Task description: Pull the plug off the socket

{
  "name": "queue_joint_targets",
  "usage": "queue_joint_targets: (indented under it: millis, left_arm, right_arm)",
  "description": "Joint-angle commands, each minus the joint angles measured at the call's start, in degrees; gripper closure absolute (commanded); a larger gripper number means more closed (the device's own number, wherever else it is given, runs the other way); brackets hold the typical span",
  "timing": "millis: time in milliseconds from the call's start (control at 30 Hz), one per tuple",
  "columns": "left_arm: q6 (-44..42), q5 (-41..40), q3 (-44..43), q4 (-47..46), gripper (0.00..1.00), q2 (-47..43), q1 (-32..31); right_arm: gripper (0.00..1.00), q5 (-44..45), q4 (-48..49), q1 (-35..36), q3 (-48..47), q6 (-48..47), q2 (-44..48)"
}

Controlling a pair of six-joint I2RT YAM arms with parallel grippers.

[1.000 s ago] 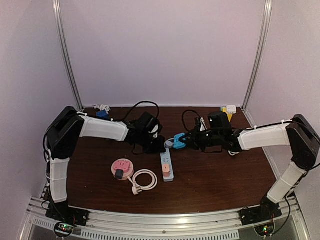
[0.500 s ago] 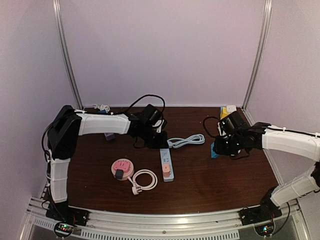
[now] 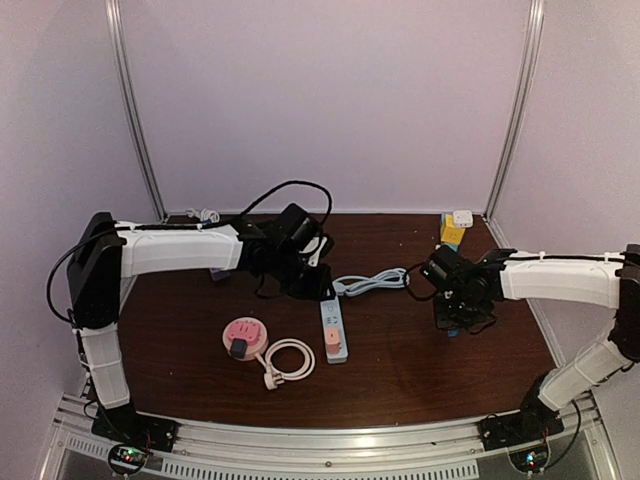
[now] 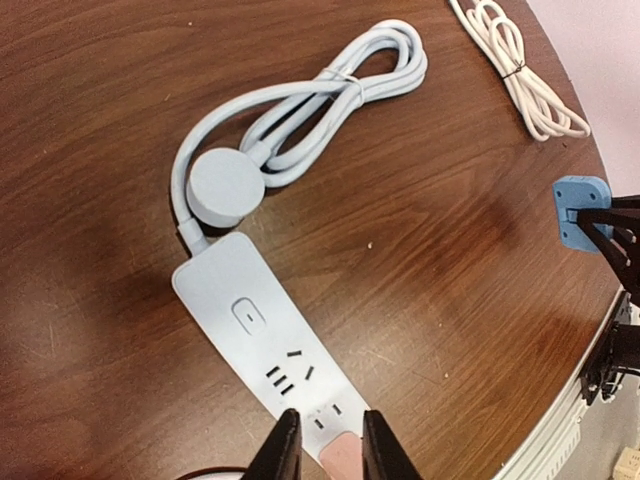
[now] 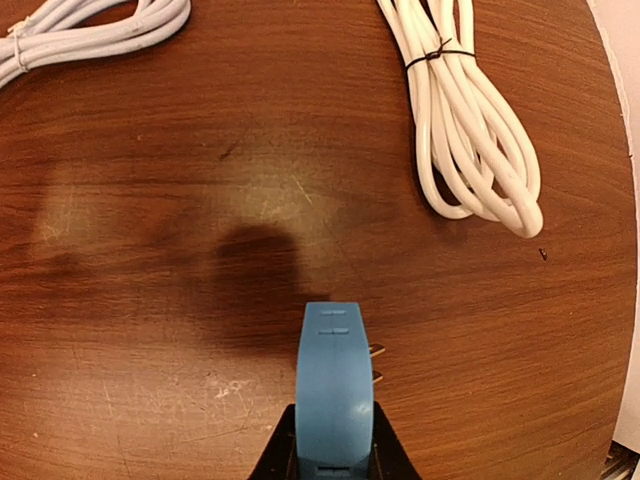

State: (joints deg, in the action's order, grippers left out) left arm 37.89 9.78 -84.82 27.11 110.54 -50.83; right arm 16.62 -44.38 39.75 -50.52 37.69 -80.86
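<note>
One blue plug (image 5: 335,385) is now well clear of the power strip (image 4: 262,345), clamped in the right end effector (image 5: 335,455) — unplugging looks done. Left end effector (image 4: 325,450) sits nearly closed over the strip.

Both arms wear white shells over black joints and black wrist housings. Black cables loop off the left arm (image 3: 180,250) and run along the right arm (image 3: 555,280). Short, dark, tapered fingers (image 4: 285,450) flank each set of jaws.
</note>
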Motion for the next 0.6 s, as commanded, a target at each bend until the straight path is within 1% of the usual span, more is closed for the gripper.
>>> queue_joint_targets:
  millis: [0,133,233,400,567]
  left_arm:
    - [-1.07,-2.95,2.64,0.40,0.77,-2.83,-0.95]
    - [-0.55,-4.03,4.12,0.47,0.75,-4.04,-1.79]
    - [0.46,-4.80,5.01,0.42,0.74,-4.53,-2.86]
    - [2.12,-6.18,5.45,0.44,0.65,-4.40,-5.07]
    - [3.68,-7.64,5.81,0.69,0.60,-4.47,-6.22]
  right_arm:
    - [0.91,3.06,-0.32,1.05,-1.47,-0.36,-2.86]
    - [0.86,1.25,1.91,1.74,-1.50,-0.36,-4.70]
    - [0.81,0.05,3.44,2.43,-1.89,-0.45,-5.68]
    - [0.73,-1.88,6.08,3.30,-1.92,-0.71,-7.24]
    - [0.68,-3.76,8.20,3.33,-1.55,-1.09,-7.44]
